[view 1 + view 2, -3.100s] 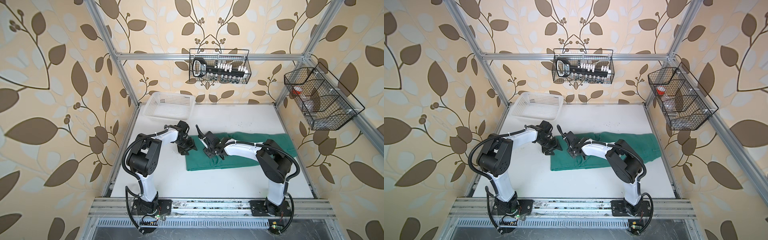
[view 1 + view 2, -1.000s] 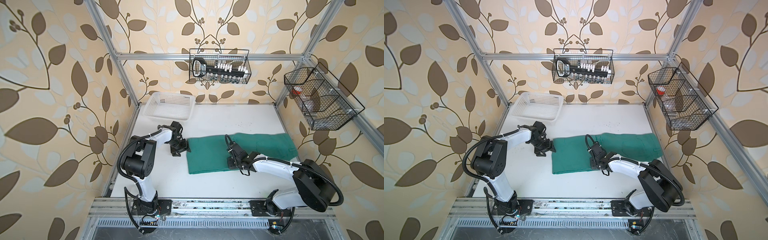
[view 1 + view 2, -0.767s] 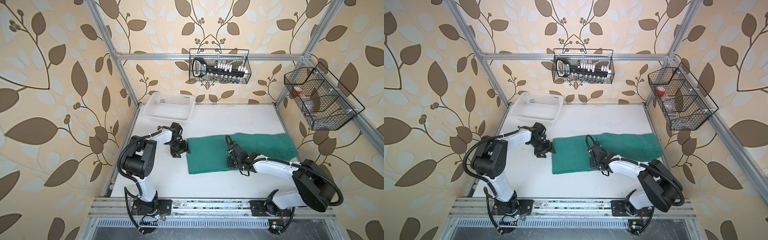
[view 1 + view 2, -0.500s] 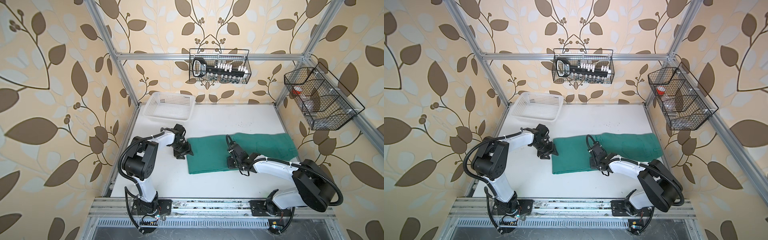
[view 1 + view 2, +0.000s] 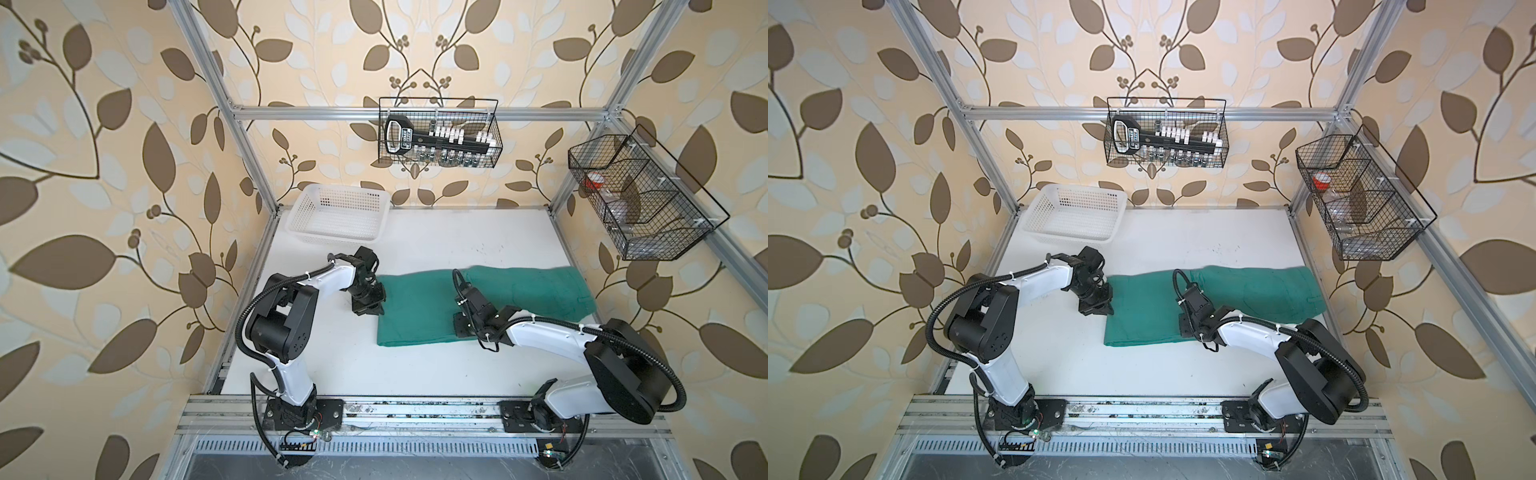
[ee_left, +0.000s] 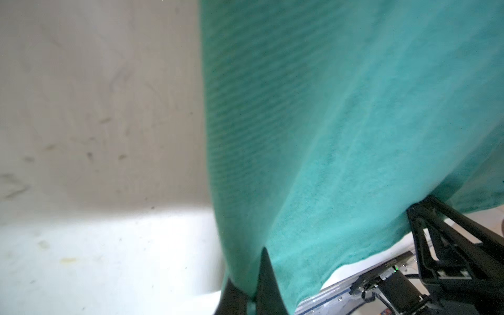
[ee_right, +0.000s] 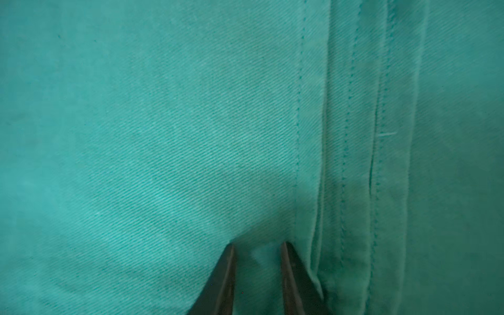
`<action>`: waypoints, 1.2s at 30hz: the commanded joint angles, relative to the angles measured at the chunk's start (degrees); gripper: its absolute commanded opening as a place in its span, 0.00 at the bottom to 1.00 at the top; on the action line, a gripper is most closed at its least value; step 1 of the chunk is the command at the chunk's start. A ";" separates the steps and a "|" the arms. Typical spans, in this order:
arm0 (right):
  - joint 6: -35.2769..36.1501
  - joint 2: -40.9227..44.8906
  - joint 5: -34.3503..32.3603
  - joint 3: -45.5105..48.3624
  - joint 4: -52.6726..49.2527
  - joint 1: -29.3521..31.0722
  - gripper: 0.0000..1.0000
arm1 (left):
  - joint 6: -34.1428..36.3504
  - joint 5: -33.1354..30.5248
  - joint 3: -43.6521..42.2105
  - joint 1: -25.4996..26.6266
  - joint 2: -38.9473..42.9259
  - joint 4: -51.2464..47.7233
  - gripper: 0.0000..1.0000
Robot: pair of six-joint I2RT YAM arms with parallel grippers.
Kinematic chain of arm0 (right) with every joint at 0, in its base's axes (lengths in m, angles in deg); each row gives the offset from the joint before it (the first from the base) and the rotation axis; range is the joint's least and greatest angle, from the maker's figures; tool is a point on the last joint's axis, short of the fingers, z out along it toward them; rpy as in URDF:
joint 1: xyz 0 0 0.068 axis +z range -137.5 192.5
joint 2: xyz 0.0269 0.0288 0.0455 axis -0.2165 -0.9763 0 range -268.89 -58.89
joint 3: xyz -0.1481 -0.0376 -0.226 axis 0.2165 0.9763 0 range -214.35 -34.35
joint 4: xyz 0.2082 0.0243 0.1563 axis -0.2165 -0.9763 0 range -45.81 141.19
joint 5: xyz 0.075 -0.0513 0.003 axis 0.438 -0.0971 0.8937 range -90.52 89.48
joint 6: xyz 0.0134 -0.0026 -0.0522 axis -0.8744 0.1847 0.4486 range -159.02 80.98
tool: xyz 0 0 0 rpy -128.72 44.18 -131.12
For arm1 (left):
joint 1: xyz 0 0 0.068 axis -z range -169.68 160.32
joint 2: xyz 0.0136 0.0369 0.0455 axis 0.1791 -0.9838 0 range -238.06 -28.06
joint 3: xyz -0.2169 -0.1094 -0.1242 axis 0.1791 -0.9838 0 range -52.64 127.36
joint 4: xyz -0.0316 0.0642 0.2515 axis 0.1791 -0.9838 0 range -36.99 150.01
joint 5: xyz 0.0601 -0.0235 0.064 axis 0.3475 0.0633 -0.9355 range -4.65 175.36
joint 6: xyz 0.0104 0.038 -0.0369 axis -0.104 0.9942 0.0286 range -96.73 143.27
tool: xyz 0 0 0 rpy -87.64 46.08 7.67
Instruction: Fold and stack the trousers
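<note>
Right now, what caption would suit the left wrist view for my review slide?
Shut left pincer pinching the edge of the teal-green woven cloth trousers above the scuffed white tabletop.

trousers (image 7: 163,136): matt twill cloth | basket (image 5: 336,236): perforated white plastic | table (image 5: 457,232): smooth matt

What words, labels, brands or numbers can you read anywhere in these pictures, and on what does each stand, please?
Nothing is legible enough to quote.
Label on the black tool in the hanging wire basket: lettering present, too small to read.
Pale print on a black bar in the left wrist view: too blurred to read.
The trousers and white basket: no text visible.
</note>
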 commanded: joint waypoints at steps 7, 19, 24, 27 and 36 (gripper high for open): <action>-1.33 6.60 11.23 -5.19 -3.92 -0.45 0.56 | 6.92 -3.78 4.90 -6.17 10.06 -14.82 0.00; 2.01 14.33 11.76 -6.11 -12.88 -14.27 0.62 | 15.09 -7.51 10.40 -24.47 19.55 -26.54 0.00; 4.03 16.17 8.49 -5.23 -14.73 -19.11 0.62 | 13.79 -10.63 13.47 -30.98 21.03 -26.06 0.00; 5.09 16.78 5.77 -5.41 -16.31 -21.18 0.62 | 13.21 -13.43 16.79 -34.61 20.92 -27.13 0.00; 5.22 11.08 13.34 -0.45 -8.84 -23.94 0.53 | 11.78 -1.77 19.60 -36.01 21.17 -26.45 0.00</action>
